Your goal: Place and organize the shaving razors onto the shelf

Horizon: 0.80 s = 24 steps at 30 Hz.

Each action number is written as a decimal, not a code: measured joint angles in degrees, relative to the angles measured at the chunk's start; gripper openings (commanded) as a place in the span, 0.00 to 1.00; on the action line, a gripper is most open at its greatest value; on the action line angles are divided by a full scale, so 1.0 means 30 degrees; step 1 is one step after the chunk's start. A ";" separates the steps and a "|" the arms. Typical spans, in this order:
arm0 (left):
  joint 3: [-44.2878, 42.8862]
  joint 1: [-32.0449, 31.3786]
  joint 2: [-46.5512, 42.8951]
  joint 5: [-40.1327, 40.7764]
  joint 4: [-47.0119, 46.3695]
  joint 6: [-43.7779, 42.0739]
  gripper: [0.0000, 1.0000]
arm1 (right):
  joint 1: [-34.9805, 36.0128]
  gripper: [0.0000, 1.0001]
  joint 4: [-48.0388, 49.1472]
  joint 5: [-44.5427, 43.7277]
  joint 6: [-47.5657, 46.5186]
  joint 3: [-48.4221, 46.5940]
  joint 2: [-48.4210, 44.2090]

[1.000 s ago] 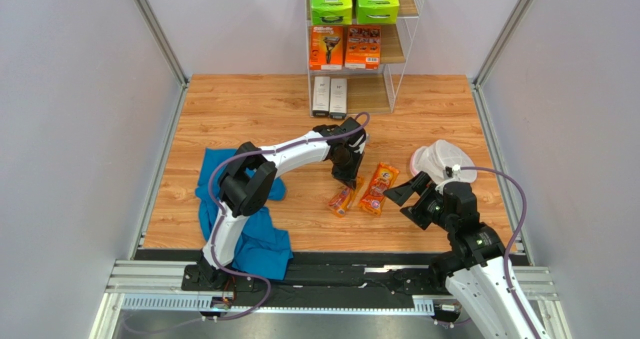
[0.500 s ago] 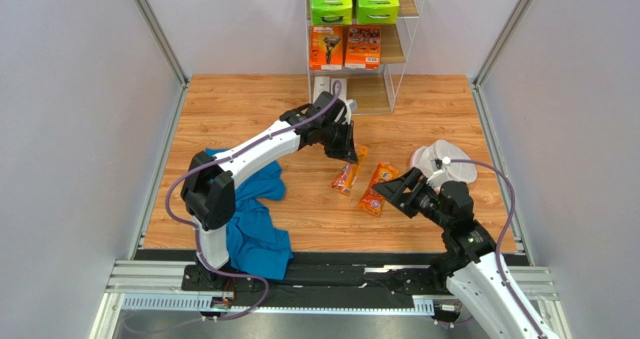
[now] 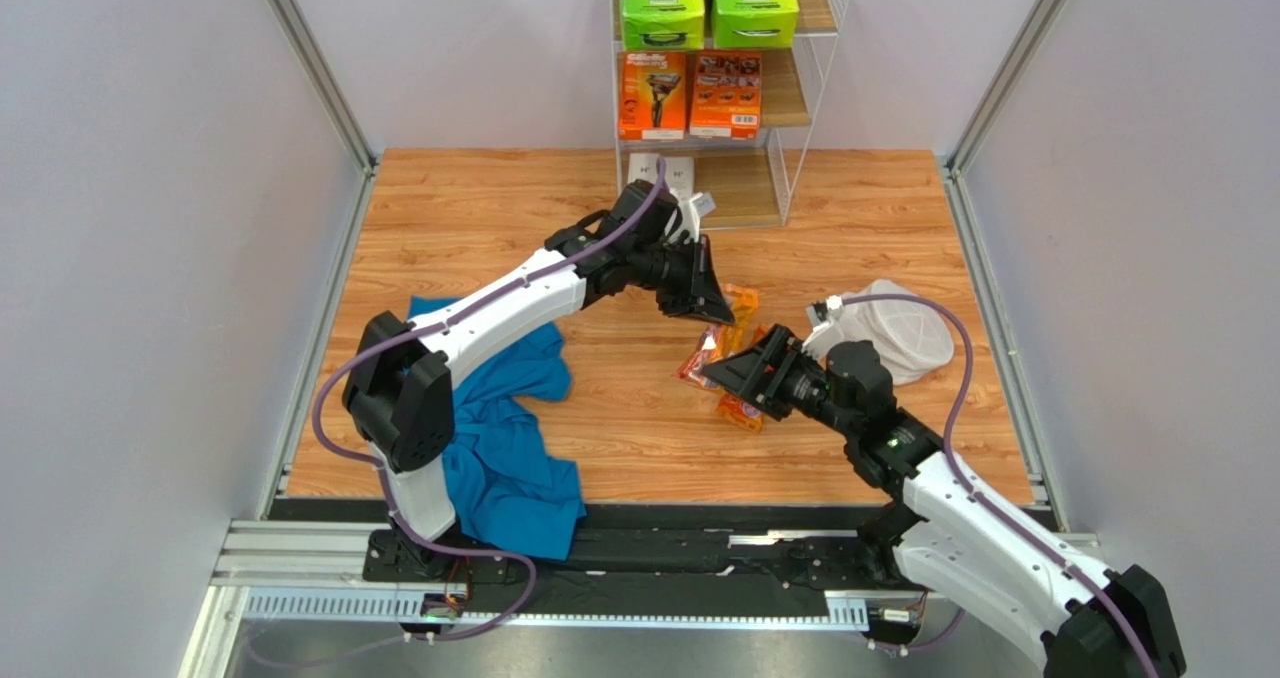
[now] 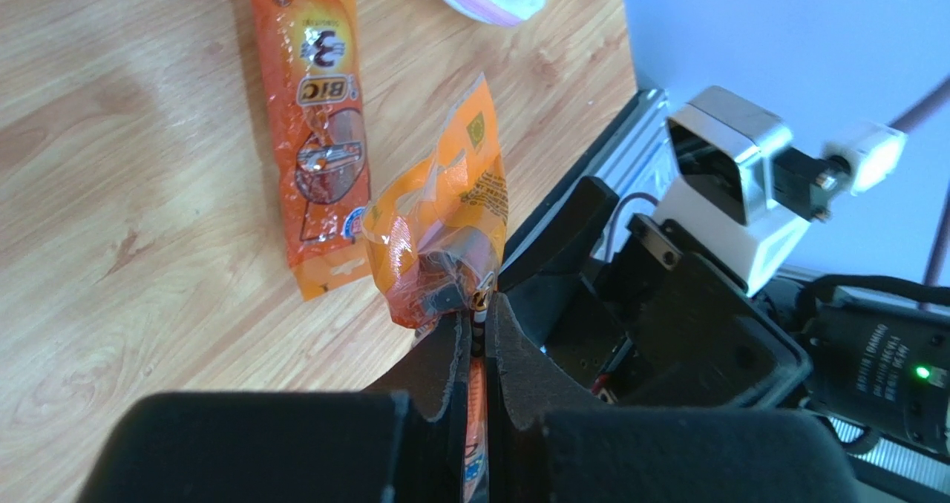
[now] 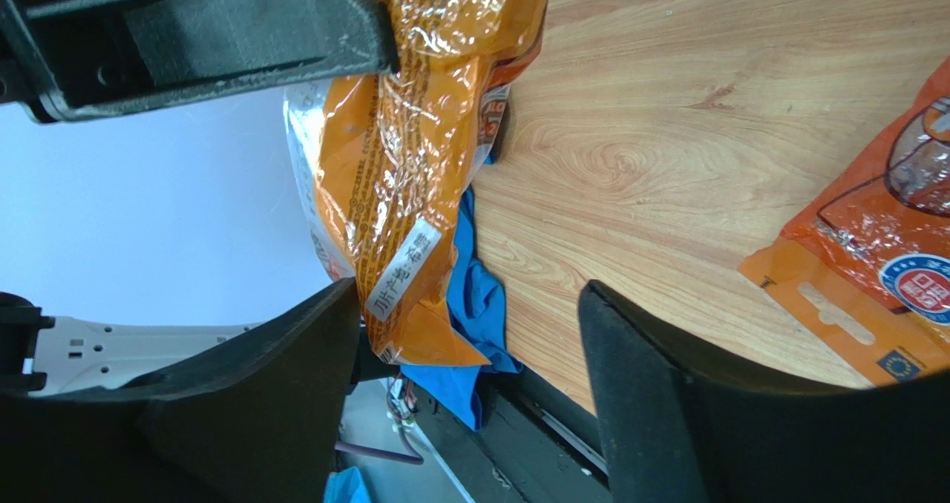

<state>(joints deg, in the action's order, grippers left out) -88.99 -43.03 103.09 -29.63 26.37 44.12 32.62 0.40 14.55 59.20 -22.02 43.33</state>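
My left gripper (image 3: 718, 306) (image 4: 480, 314) is shut on the edge of an orange razor pack (image 4: 440, 230) (image 3: 703, 357), which hangs crumpled above the table. My right gripper (image 3: 739, 372) (image 5: 468, 336) stands open around that pack's (image 5: 413, 158) lower end, which sits close against one finger. A second orange pack (image 4: 318, 136) (image 5: 881, 247) lies flat on the wood beside them. The shelf (image 3: 796, 108) at the back holds black boxes with green ends (image 3: 706, 11), orange boxes (image 3: 688, 93) and white boxes (image 3: 661, 168), the last partly hidden by my left arm.
A blue cloth (image 3: 504, 423) lies at the left near my left arm's base. A round white mesh item with a pink rim (image 3: 899, 326) sits behind my right arm. Grey walls close in both sides.
My left gripper has lifted the orange pack off the table. My right arm has swung left to meet it, and its jaws have narrowed somewhat.
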 measured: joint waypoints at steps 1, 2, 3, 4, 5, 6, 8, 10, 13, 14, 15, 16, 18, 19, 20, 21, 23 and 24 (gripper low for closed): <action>0.0189 0.0000 -0.0153 -0.0117 -0.0262 0.0051 0.00 | 0.0007 0.67 0.0277 -0.0029 0.0029 0.0000 0.0240; 0.0379 0.0000 -0.0284 -0.0197 -0.0495 0.0138 0.00 | 0.0051 0.63 0.0554 -0.0058 0.0117 0.0000 0.0415; 0.0612 0.0044 -0.0423 -0.0299 -0.0787 0.0211 0.00 | 0.0080 0.60 0.0787 -0.0066 0.0153 0.0000 0.0503; 0.0816 0.0087 -0.0510 -0.0401 -0.1035 0.0284 0.00 | 0.0117 0.55 0.0998 -0.0073 0.0189 0.0000 0.0561; 0.1027 0.0117 -0.0605 -0.0503 -0.1304 0.0364 0.00 | 0.0124 0.44 0.1231 -0.0087 0.0240 0.0000 0.0590; 0.1297 0.0146 -0.0707 -0.0619 -0.1596 0.0495 0.00 | 0.0117 0.39 0.1545 -0.0109 0.0313 0.0000 0.0619; 0.1770 0.0160 -0.0903 -0.0743 -0.1974 0.0634 0.00 | 0.0131 0.26 0.2098 -0.0095 0.0379 0.0000 0.0678; 0.2164 0.0168 -0.1064 -0.0860 -0.2280 0.0736 0.00 | 0.0197 0.10 0.2477 -0.0022 0.0488 0.0000 0.0685; 0.2652 0.0233 -0.1297 -0.0984 -0.2747 0.0787 0.00 | 0.0211 0.00 0.2557 0.0029 0.0517 0.0000 0.0692; 0.2820 0.0262 -0.1377 -0.0984 -0.2900 0.0794 0.00 | 0.0226 0.00 0.2565 0.0066 0.0510 0.0000 0.0692; 0.2958 0.0284 -0.1435 -0.0984 -0.3024 0.0809 0.01 | 0.0233 0.00 0.2557 0.0109 0.0503 0.0000 0.0692; 0.3169 0.0342 -0.1523 -0.1005 -0.3184 0.0838 0.04 | 0.0233 0.00 0.2565 0.0131 0.0481 0.0000 0.0692; 0.3483 0.0503 -0.1654 -0.1056 -0.3337 0.0896 0.18 | 0.0255 0.00 0.2543 0.0204 0.0466 -0.0015 0.0794; 0.3577 0.0576 -0.1690 -0.1056 -0.3373 0.0889 0.36 | 0.0284 0.00 0.2543 0.0197 0.0466 -0.0022 0.0882; 0.3665 0.0634 -0.1719 -0.1049 -0.3381 0.0823 0.43 | 0.0299 0.00 0.2543 0.0197 0.0452 -0.0051 0.0969; 0.3701 0.0721 -0.1734 -0.1056 -0.3271 0.0670 0.48 | 0.0321 0.00 0.2514 0.0189 0.0415 -0.0109 0.1100; 0.3708 0.1049 -0.1843 -0.0933 -0.2747 0.0299 0.61 | 0.0299 0.00 0.2288 -0.0036 0.0255 -0.0306 0.1479; 0.3716 0.1260 -0.1960 -0.0816 -0.2317 0.0073 0.63 | 0.0262 0.00 0.2229 -0.0211 0.0197 -0.0437 0.1741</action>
<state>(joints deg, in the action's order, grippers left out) -77.84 -39.24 97.21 -32.08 19.42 44.34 33.41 7.09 13.91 59.79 -23.33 48.56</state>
